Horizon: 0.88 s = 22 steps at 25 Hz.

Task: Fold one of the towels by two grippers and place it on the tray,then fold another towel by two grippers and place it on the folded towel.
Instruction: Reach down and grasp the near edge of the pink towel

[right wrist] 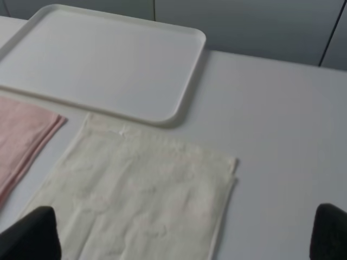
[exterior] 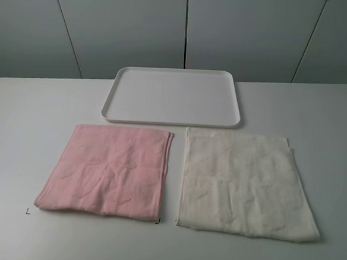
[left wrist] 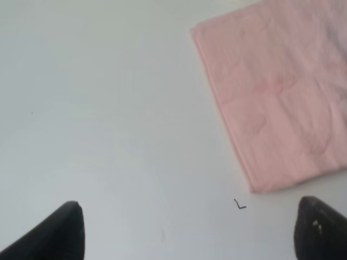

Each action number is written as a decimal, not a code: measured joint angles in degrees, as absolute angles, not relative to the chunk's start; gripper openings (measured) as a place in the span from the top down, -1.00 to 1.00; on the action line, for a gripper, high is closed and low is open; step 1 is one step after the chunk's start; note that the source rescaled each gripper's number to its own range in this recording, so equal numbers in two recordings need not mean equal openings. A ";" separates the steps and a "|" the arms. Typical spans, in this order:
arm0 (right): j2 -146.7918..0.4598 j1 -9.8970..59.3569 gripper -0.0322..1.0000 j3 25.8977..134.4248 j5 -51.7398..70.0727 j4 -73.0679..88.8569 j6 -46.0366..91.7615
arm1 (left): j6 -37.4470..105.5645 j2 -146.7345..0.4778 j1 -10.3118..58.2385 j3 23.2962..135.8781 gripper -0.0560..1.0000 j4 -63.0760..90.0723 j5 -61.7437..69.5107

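A white tray [exterior: 112, 96] sits at the far middle of the table [exterior: 32, 108], with nothing in it. In front of it two towels lie flat side by side, close but apart. The pink towel [exterior: 108, 170] is on the left and the cream towel [exterior: 244, 182] on the right, its far edge just short of the tray rim. The cream towel looks to lie in two layers at its far right corner, though the view is soft.

The left gripper [left wrist: 190, 233] hangs over bare table near a corner of the pink towel, its jaws wide apart and holding nothing. A small pen mark [left wrist: 239, 204] sits just off that corner. The right gripper [right wrist: 181, 238] hangs off the near side of the cream towel, jaws also spread wide and holding nothing.
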<state>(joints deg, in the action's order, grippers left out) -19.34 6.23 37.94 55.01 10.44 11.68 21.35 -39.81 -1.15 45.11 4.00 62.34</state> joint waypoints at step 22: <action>-59.56 24.95 -1.00 46.71 44.34 23.19 40.61 | 73.43 -83.65 3.36 54.96 -0.98 7.11 55.27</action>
